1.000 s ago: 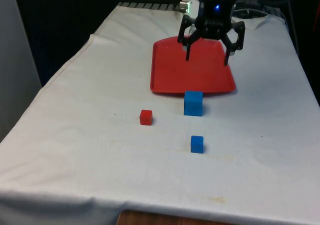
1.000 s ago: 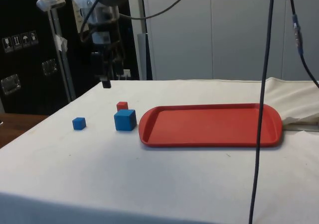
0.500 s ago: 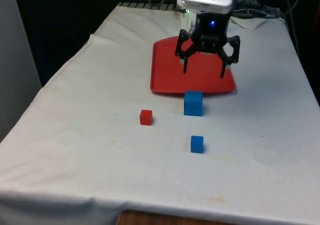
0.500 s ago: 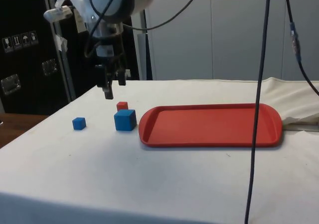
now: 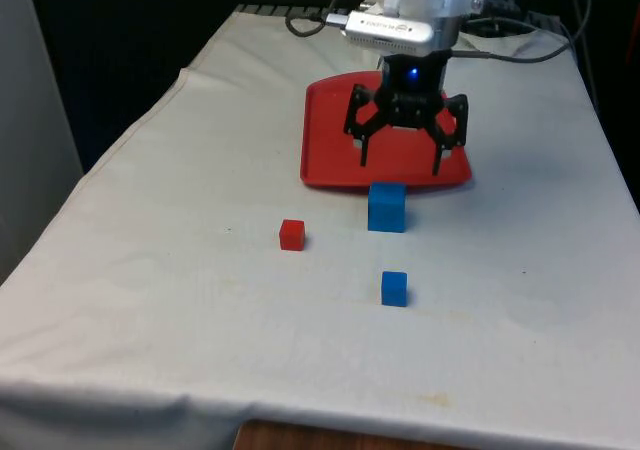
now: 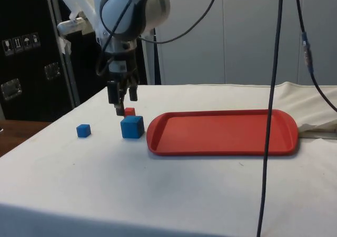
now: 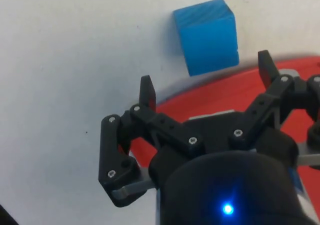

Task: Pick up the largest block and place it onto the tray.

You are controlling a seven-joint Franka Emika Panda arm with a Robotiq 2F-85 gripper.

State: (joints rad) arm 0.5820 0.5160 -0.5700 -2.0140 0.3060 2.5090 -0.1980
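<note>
Blue large block (image 5: 386, 207) near red tray (image 5: 330, 160); hand (image 5: 400, 161) spread above

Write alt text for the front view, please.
A black claw hangs open above a large blue block, just in front of a red tray. A small red block and a small blue block sit nearer the camera on the white cloth.

My gripper (image 5: 400, 163) hangs over the large blue cube by the flat red plastic tray (image 5: 335, 140), fingers spread. Just before the tray sits the large blue cube (image 5: 387, 207); the small red cube (image 5: 291, 234) lies toward the front view's left, the small blue cube (image 5: 394, 288) nearer still.
</note>
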